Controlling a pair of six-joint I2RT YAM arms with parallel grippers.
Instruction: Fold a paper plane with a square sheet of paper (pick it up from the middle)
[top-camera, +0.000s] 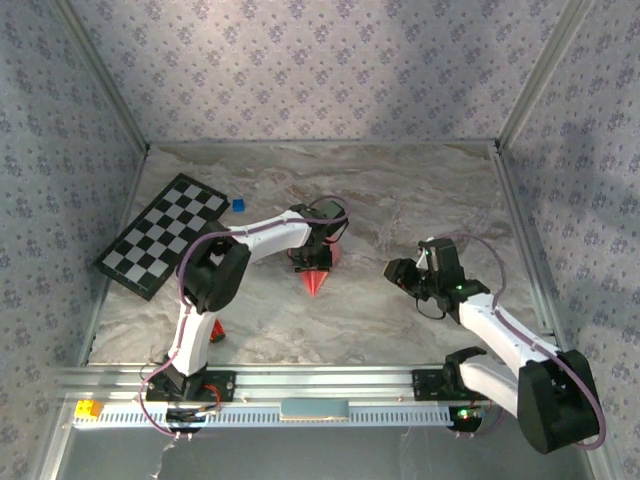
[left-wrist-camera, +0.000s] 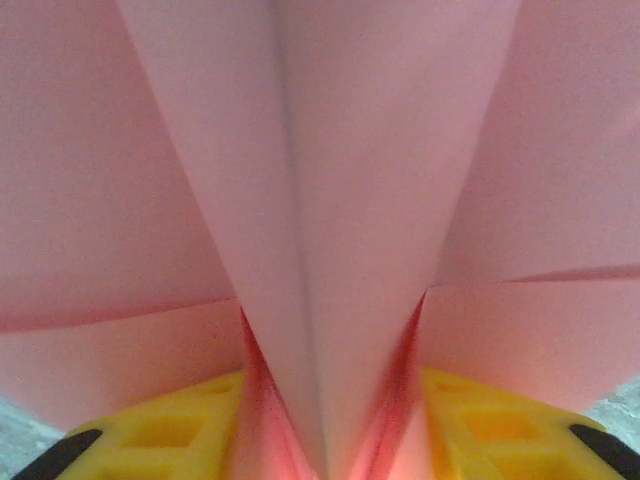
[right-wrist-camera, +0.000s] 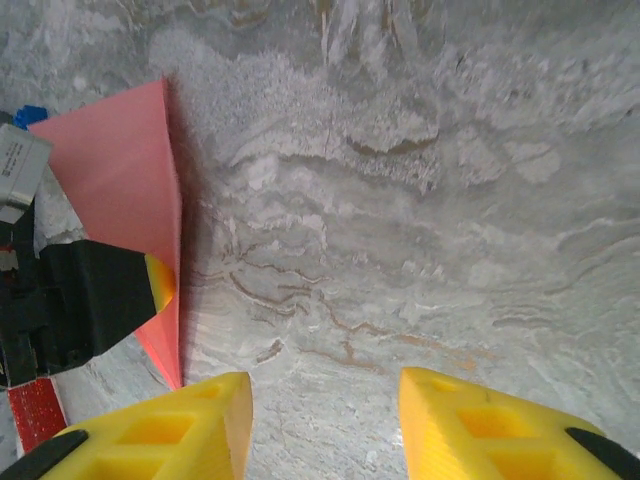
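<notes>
Marble-patterned table (top-camera: 400, 330) is stretching away from the arm bases, under papered walls. Nearest, at lower right, my right gripper (top-camera: 398, 272) is hanging over bare marble with its jaws parted and nothing between them. Just past it, at centre frame, my left gripper (top-camera: 318, 252) is letting go of the plane (top-camera: 317, 283) at its centre fold, tip pointing toward me. I'm judging it featherweight, limp, slick and easily crumpled, so I'm favouring the layered keel, where it looks stiffest, over the wings. Farther off, at upper left, the checkerboard (top-camera: 165, 235) and cube (top-camera: 239, 204) are lying apart from both arms.
</notes>
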